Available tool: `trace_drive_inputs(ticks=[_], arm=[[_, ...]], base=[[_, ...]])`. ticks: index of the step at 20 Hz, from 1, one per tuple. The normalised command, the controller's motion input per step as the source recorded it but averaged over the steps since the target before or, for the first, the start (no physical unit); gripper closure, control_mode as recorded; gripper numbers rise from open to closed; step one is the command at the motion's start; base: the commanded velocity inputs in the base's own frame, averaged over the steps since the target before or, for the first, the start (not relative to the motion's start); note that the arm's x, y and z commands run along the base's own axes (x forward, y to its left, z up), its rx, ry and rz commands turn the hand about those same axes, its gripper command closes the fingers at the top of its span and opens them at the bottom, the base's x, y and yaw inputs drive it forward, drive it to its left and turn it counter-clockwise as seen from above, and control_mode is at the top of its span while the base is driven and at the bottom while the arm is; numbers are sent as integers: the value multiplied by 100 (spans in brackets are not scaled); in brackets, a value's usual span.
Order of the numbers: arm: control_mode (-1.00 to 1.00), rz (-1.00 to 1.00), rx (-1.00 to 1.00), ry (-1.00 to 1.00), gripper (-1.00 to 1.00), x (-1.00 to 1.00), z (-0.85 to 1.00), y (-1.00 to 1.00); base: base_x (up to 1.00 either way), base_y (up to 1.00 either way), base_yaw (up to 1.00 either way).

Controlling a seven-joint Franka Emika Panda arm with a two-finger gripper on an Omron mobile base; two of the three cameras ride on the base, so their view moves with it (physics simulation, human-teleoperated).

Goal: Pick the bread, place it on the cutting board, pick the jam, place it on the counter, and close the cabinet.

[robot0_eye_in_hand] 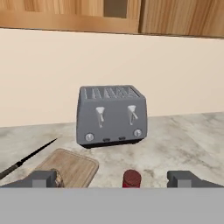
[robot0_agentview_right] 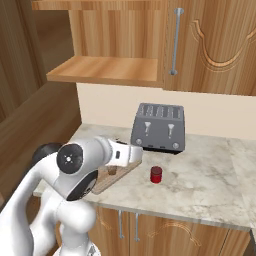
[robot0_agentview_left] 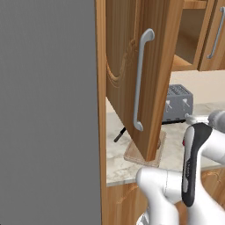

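Left base view: the cabinet door hangs open across frame centre, its silver handle upright. The cutting board peeks out beneath the door's lower edge, on the tabletop. The toaster sits right of centre.

Right base view: the jam stands on the tabletop at centre, just right of the cutting board, below the toaster. My arm covers most of the board.

Hand view: my jaws are released, fingertips wide apart at the bottom edge. The jam stands between them. The bread lies on the board, lower left. A knife lies at the left edge.
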Motion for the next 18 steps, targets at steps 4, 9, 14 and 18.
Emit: trace_drive_inputs(ticks=[4, 9, 14, 18], arm=[[-100, 0, 0, 0, -100, -41, 43, 25], [-100, 0, 0, -1, -100, -43, 39, 29], [-100, 0, 0, -9, -100, -40, 31, 34], [-100, 0, 0, -21, -100, -42, 19, 28]], base=[[0, 0, 0], [0, 0, 0], [0, 0, 0], [0, 0, 0]])
